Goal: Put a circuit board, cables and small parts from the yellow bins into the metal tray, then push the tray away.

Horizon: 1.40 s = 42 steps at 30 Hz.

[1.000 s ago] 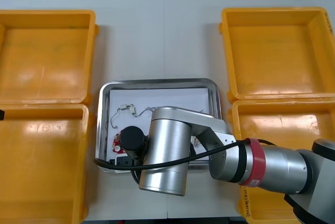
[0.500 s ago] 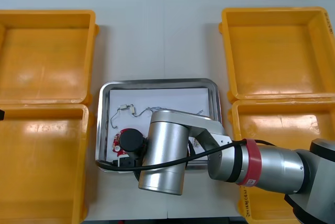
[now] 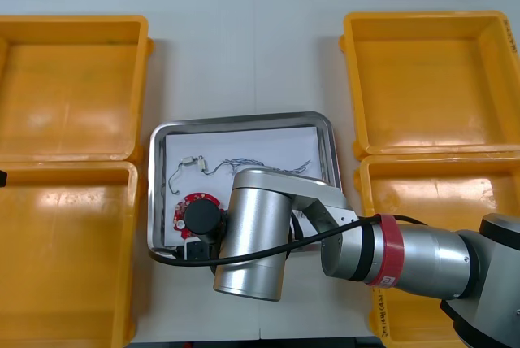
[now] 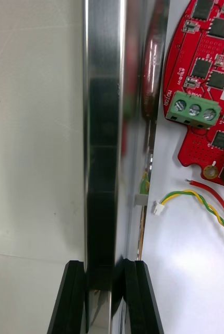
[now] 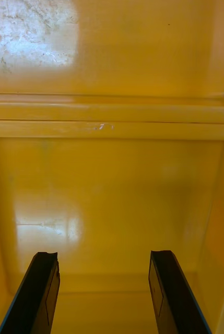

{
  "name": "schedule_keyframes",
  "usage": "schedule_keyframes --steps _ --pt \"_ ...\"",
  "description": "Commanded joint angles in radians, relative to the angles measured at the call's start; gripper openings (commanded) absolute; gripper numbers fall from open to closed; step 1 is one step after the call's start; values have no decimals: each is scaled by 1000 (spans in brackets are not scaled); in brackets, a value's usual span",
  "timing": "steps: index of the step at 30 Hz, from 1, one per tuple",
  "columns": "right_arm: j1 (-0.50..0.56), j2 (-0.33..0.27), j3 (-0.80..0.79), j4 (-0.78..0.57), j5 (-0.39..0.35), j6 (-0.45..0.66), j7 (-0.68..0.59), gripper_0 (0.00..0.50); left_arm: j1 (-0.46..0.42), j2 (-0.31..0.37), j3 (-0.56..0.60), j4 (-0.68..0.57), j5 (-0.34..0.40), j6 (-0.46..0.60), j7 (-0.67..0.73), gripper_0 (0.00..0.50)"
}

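The yellow bins (image 3: pixel 73 88) are flanking the metal tray (image 3: pixel 244 118), which is sitting mid-table. The right gripper (image 4: pixel 105 266) is clamping the tray's near rim, while the left gripper (image 5: pixel 104 254) is waiting, fingers apart, over a bin. The circuit board (image 4: pixel 205 78) and cables (image 4: pixel 190 193) are lying inside (loading looks done), so only the push is remaining.

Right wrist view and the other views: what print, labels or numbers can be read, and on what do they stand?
"MOTOR": white print, running sideways, on the red circuit board beside its green terminal block.
Other white marks on the board: too small to read.
Metal tray, its rim clamped by the right gripper: no text.
Yellow bin below the open left gripper: no text.
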Motion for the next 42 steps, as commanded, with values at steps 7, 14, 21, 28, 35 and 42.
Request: schedule_keyframes --steps 7,14,21,28,35,42 --pt "-42 27 -2 -4 7 6 22 0 19 33 33 -28 5 6 -49 500" --pt "-58 24 -56 -4 -3 29 33 0 19 33 33 -28 5 6 -49 500" --pt "-88 22 -100 -4 15 52 39 0 19 33 33 -28 5 6 -49 500" --pt "-120 19 -117 -1 55 66 47 0 19 33 33 -28 5 6 -49 500" --pt "-144 19 -146 45 55 49 56 0 19 33 33 -28 5 6 -49 500" --pt "-164 21 -160 87 56 3 66 0 19 33 33 -28 5 6 -49 500"
